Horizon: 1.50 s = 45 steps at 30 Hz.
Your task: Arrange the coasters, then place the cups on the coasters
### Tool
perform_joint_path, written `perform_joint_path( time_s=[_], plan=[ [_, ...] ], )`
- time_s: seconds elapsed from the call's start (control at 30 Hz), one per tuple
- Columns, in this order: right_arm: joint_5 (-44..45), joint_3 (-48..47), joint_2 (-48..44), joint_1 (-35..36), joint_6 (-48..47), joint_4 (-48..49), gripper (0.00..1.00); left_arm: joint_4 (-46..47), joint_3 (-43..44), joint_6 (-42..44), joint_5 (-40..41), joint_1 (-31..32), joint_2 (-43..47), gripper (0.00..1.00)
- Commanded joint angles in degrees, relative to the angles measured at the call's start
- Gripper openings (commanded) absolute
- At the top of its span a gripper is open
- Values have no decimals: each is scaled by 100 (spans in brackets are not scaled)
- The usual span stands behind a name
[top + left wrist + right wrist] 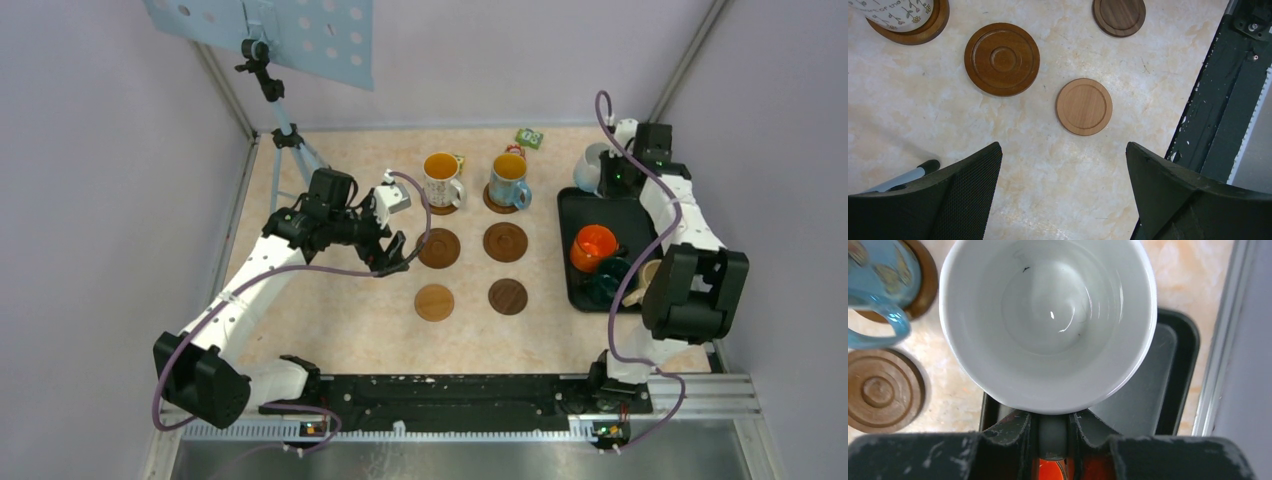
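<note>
Six brown coasters lie in two columns. The far two carry the white patterned cup [441, 178] and the light blue cup [510, 180]. Bare coasters [438, 248] [505, 242] [434, 302] [508, 296] lie nearer. My left gripper [395, 250] [1063, 150] hangs open over bare table, just short of the light coaster [1084, 106] and the dark one [1002, 59]. My right gripper [1052, 432] [612, 175] is shut on the handle of the plain white cup [1048, 315] [592, 168] at the tray's far left corner.
The black tray [610, 215] at right holds an orange cup [594, 247], a dark green cup [605, 283] and a beige cup [650, 275] partly behind my right arm. A green packet [529, 137] lies at the back. A tripod [285, 135] stands far left.
</note>
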State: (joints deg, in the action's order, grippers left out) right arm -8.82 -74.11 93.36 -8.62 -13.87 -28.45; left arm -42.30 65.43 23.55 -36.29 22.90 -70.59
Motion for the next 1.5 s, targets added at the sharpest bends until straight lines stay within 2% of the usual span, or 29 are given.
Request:
perform_joint_path(
  time_s=[0.0,0.17,0.4,0.57,0.63,0.77,0.93,1.13,1.47],
  plan=[
    [-373,-820,-594,173,121,-209,0,214,-21,-118,-5,-23,215,99],
    [-275,-953,-991,805,165,-825,0,222,-23,-213,0,-23,268,99],
    [21,-863,-1536,1971,710,-1344,0,257,-15,-268,-6,-25,293,99],
    [-231,-392,-1783,2404,1125,-1098,0,262,19,-313,-37,-22,238,99],
    [-65,-216,-1768,2752,1281,-894,0,266,41,-351,-53,-22,209,99],
    [1147,-100,-1523,3715,1555,-537,0,290,110,-489,-43,-23,130,99],
    [2139,-174,-1048,4808,1888,-141,0,398,151,-655,44,-24,82,99],
    [2042,-231,-577,5216,2503,572,0,309,240,-669,246,-29,189,99],
    [2897,-384,334,5888,2915,914,0,205,316,-651,389,-41,282,99]
  ],
)
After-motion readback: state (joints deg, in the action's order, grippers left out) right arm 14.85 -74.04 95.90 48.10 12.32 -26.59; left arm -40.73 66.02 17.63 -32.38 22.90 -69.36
